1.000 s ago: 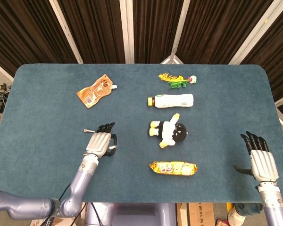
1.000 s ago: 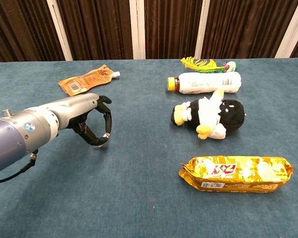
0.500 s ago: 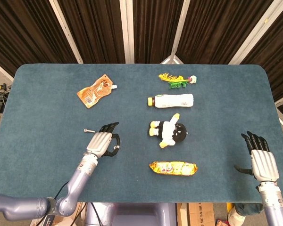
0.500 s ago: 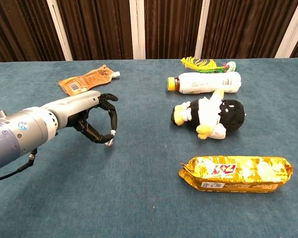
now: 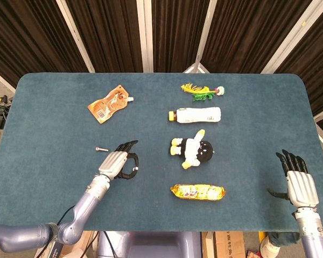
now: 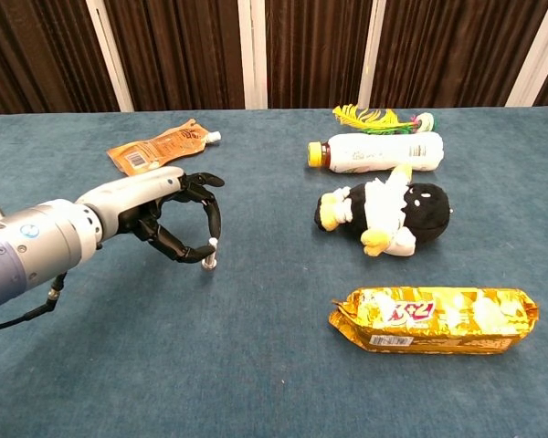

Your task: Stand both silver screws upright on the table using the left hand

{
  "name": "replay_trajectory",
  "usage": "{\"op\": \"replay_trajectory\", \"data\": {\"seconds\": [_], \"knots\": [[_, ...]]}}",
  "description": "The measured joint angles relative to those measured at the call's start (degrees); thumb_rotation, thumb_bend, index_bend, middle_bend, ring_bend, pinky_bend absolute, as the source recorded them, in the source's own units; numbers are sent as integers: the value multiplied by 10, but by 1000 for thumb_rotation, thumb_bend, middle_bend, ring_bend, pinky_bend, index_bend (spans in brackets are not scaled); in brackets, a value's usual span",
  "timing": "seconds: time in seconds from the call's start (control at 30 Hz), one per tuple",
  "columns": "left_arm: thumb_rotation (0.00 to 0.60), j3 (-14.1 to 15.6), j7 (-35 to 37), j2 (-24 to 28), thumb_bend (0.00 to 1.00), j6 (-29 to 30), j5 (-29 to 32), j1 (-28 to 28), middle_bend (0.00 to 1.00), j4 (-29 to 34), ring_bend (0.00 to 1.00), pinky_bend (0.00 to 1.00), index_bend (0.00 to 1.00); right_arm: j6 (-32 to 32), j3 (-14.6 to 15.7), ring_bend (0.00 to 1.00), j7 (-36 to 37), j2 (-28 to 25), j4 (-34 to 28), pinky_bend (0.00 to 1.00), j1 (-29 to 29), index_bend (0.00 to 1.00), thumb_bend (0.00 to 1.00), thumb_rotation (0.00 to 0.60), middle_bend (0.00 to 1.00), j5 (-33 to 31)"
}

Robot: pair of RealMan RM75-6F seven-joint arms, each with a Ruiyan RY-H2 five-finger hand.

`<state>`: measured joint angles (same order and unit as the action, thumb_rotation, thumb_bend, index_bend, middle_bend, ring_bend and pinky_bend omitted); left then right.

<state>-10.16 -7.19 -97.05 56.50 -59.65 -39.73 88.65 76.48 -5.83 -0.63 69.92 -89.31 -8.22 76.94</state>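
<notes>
Rightward along the counter (image 5: 54, 118) went my left hand (image 5: 118, 161), away from the left edge and toward the middle, carrying one silver screw (image 6: 210, 264) pinched between thumb and fingertip. That screw hung roughly upright with its lower end at or just above the cloth; I could not tell whether it touched. The other silver screw (image 5: 101, 149) lay flat just beside my hand, toward the left edge, not yet stood up. My right hand (image 5: 299, 183) rested near the right edge, fingers extended, holding nothing. I judged the first placement nearly done.
</notes>
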Motion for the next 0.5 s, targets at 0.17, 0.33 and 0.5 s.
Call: {"op": "replay_trajectory", "data": {"seconds": [0.17,0.33,0.5], "knots": [[600,1,63,7,524,-18,-34,5,0,-14,0,0,564,1,-1,13,-2,1,-1,0,1,118,0,600,54,-1],[600,5,106,16,524,-38,-59,8,0,-25,0,0,562,1,-1,13,-3,1,-2,0,1,118,0,600,54,-3],[600,8,148,23,524,-50,-80,11,0,-38,0,0,562,1,-1,12,-4,2,-2,0,1,118,0,600,54,-4]]}}
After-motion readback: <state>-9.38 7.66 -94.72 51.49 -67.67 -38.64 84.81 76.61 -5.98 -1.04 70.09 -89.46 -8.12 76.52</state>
